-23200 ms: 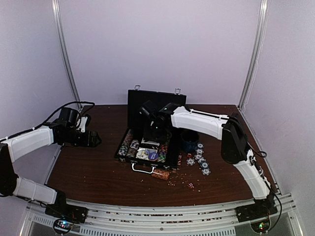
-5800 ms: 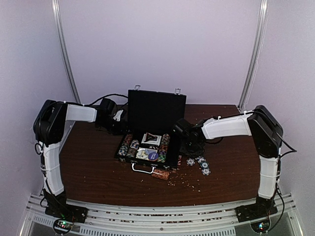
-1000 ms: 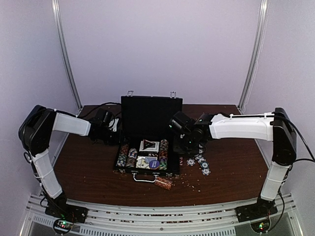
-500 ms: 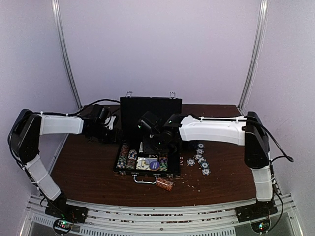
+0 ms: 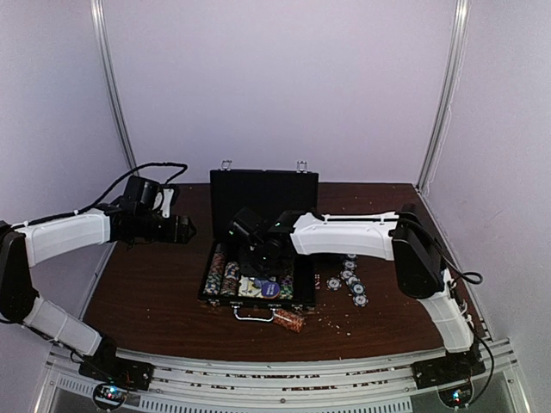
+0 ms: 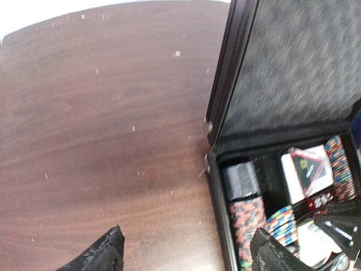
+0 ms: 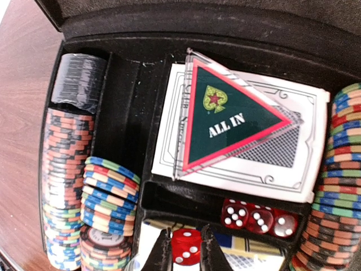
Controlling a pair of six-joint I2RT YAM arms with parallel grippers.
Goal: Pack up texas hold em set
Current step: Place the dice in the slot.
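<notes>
The black briefcase point(image 5: 303, 297) lies open on the table with its lid point(image 5: 264, 191) upright. My right gripper point(image 5: 258, 251) hangs over the case's inside. In the right wrist view it point(image 7: 186, 252) is shut on a small red die point(image 7: 186, 246), just above the dice slot where three red dice point(image 7: 256, 217) lie. A card deck under an "ALL IN" triangle point(image 7: 231, 121) lies behind the slot. Striped chips fill the left rows point(image 7: 65, 169) and the right row point(image 7: 340, 169). My left gripper point(image 5: 182, 230) is open and empty over the table, at the case's left wall point(image 6: 189, 251).
Loose striped chips point(image 5: 349, 280) lie on the table right of the case. A short roll of chips point(image 5: 287, 321) lies by the silver handle point(image 5: 252, 313). Tiny red specks point(image 5: 331, 320) are scattered near the front right. White walls enclose the table.
My right gripper has swung left from the loose chips' side into the case, holding the die. My left arm has drawn back leftward, away from the lid.
</notes>
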